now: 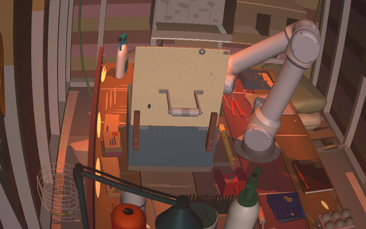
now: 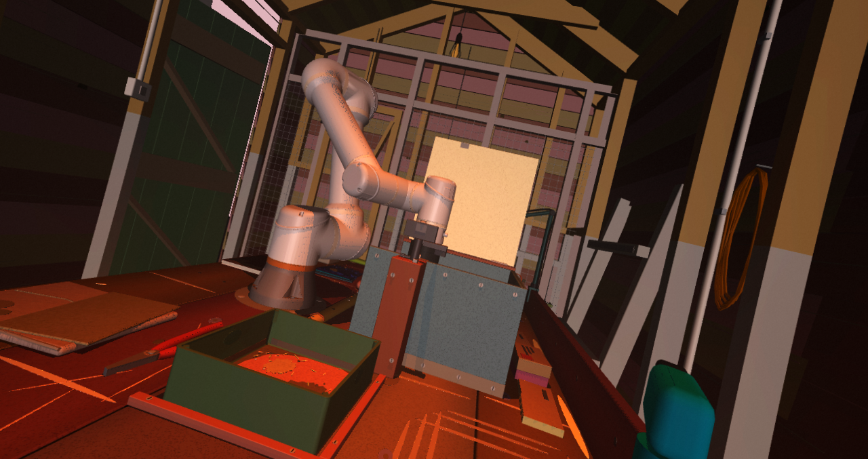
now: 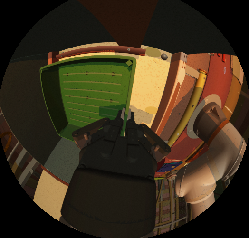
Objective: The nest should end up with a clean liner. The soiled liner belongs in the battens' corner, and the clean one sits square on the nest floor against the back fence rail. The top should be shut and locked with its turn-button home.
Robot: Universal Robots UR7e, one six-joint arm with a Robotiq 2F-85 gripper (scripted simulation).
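The clean green liner (image 3: pixel 92 93), a shallow ribbed tray, lies inside the nest box (image 1: pixel 171 145), and my gripper (image 3: pixel 125 118) is closed on its near side wall, reaching down into the box from above (image 2: pixel 425 247). The liner's far edge lies close to the red rail (image 3: pixel 99 51) at the back of the nest floor. The box's pale top (image 1: pixel 178 85) stands raised, its handle (image 1: pixel 184 111) facing the side camera. The soiled liner (image 2: pixel 273 374), a dark green tray strewn with straw, sits on the bench inside the corner of red battens (image 2: pixel 358 414).
A wire basket (image 1: pixel 54 190) hangs off the bench's left edge. Red pliers (image 1: pixel 236 106) and a yellow tube (image 1: pixel 226 143) lie beside the box near my arm's base (image 1: pixel 256 142). Spray bottles (image 1: pixel 121 58), a lamp and an egg carton (image 1: pixel 336 218) crowd the bench ends.
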